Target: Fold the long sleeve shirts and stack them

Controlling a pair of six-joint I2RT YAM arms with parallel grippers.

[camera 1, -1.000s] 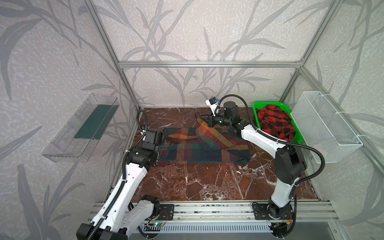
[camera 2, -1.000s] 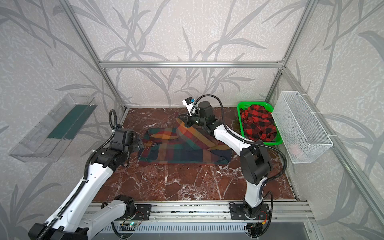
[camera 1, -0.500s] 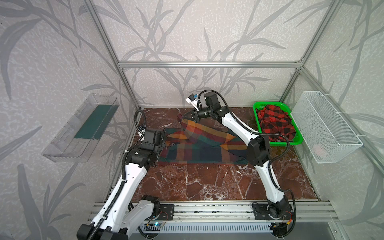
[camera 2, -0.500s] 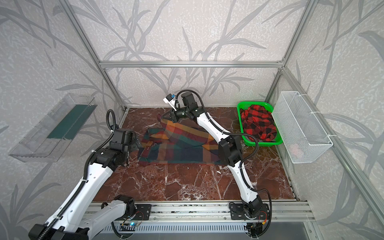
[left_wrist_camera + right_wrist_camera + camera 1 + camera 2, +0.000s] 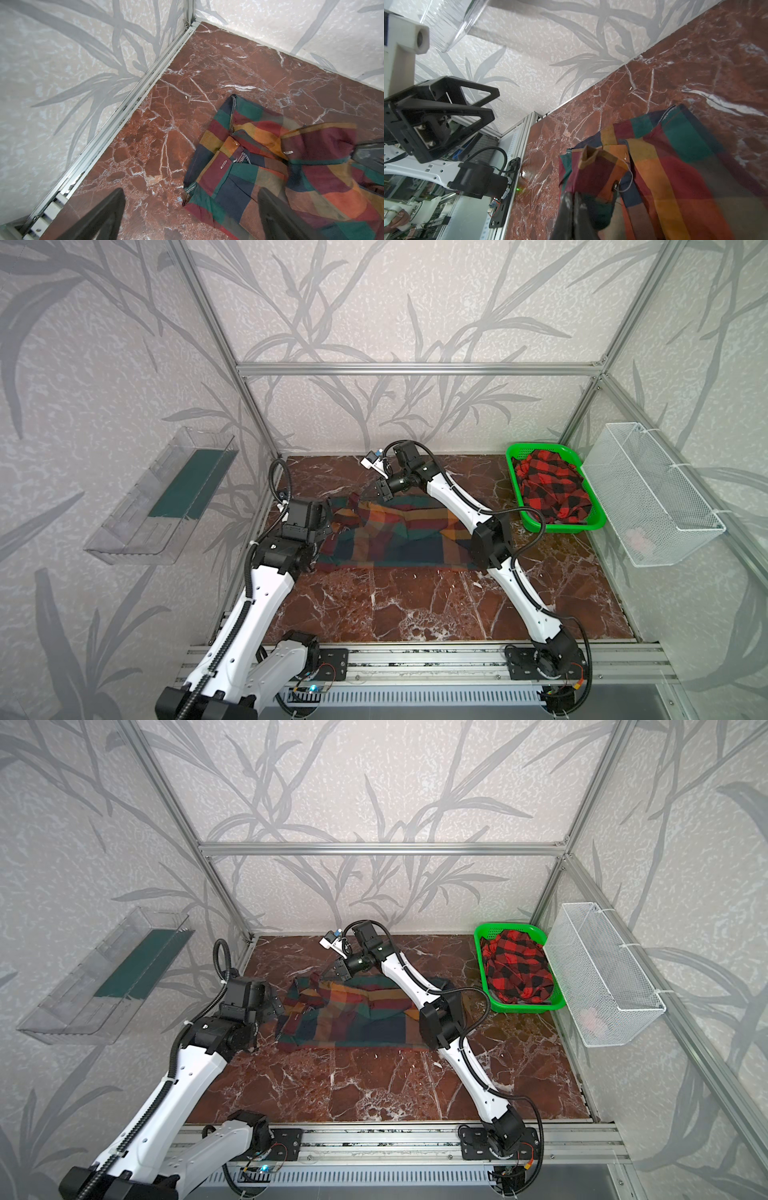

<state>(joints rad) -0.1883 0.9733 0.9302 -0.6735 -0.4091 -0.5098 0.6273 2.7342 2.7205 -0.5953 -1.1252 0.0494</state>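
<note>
Red-brown marble table [image 5: 415,605] [image 5: 374,1085], veined in white, carrying two things.

In both top views a plaid shirt [image 5: 399,539] [image 5: 353,1019] in navy, orange, dark green and dark red blocks lies spread across the middle of the table, running left to right. It is mostly flat, and rumpled and bunched at its left end. A green plastic basket [image 5: 573,528] [image 5: 528,1007] stands in the far right corner, near the shirt's right end.
</note>
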